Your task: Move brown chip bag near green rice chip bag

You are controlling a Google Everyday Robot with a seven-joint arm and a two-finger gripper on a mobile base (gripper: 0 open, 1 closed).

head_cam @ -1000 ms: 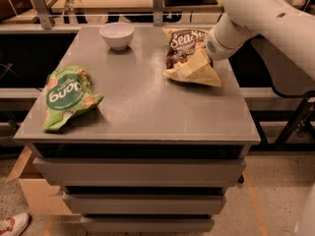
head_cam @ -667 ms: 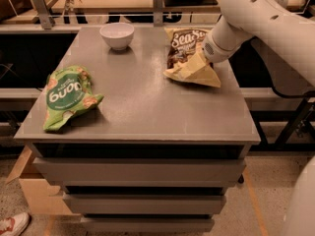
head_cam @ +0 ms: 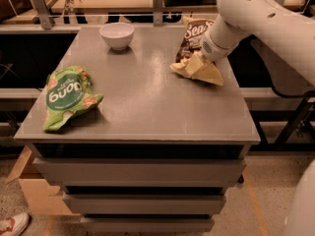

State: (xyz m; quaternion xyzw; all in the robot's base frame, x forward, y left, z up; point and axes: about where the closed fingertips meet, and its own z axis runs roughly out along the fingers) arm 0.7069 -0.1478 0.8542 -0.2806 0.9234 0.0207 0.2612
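The brown chip bag [head_cam: 193,42] stands bunched up at the far right of the grey table [head_cam: 147,107], its dark top with white lettering tilted up and its pale-yellow bottom [head_cam: 203,71] resting on the tabletop. My gripper [head_cam: 199,59] comes in from the upper right on the white arm and is closing on the bag's middle, largely hidden by the wrist and the bag. The green rice chip bag [head_cam: 66,96] lies flat near the table's left edge, far from the brown bag.
A white bowl [head_cam: 116,35] stands at the table's far left-centre. Behind the table runs a wooden bench with metal posts [head_cam: 157,4]. The white arm [head_cam: 266,18] spans the upper right. Drawers [head_cam: 138,171] sit below the tabletop.
The brown bag's top has tilted up slightly in the gripper. The green bag and the bowl have not moved.
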